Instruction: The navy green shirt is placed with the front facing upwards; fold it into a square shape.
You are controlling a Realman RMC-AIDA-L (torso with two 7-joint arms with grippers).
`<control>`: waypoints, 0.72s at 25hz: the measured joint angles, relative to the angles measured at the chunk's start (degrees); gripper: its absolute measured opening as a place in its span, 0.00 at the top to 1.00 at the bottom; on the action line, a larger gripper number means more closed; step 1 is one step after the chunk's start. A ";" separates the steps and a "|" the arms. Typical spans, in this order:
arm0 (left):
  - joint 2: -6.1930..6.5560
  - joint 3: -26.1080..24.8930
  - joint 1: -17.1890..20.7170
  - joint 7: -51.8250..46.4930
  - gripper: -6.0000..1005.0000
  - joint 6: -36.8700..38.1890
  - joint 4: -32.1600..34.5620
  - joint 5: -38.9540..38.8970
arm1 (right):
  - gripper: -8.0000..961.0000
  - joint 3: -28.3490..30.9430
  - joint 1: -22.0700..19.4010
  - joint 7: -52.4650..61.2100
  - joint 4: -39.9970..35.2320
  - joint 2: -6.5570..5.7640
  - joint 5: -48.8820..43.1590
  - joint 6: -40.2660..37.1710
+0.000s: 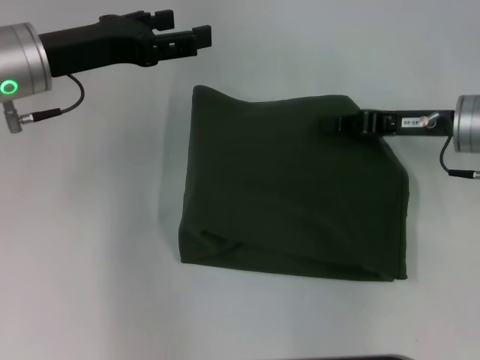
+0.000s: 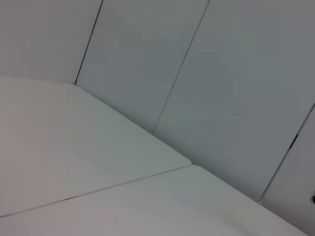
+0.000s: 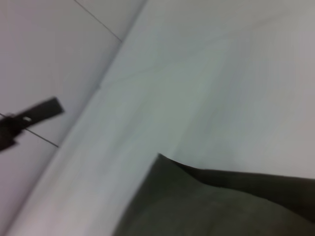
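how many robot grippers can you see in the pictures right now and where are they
2. The left gripper hangs open above the bare table, off the navy green shirt's far left corner. The right gripper sits on the shirt's far right edge.

The navy green shirt (image 1: 292,191) lay folded into a rough square on the white worktop (image 1: 90,247), showing only plain dark olive cloth with no print in sight. Its far edge rose slightly at the left corner, its near edge ran a little slanted, and soft creases showed near the near-left corner.
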 joint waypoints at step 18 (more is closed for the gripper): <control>0.01 -0.15 -0.09 0.11 0.10 -0.92 -0.65 0.15 | 0.98 -6.92 2.07 1.60 1.49 0.50 0.03 6.96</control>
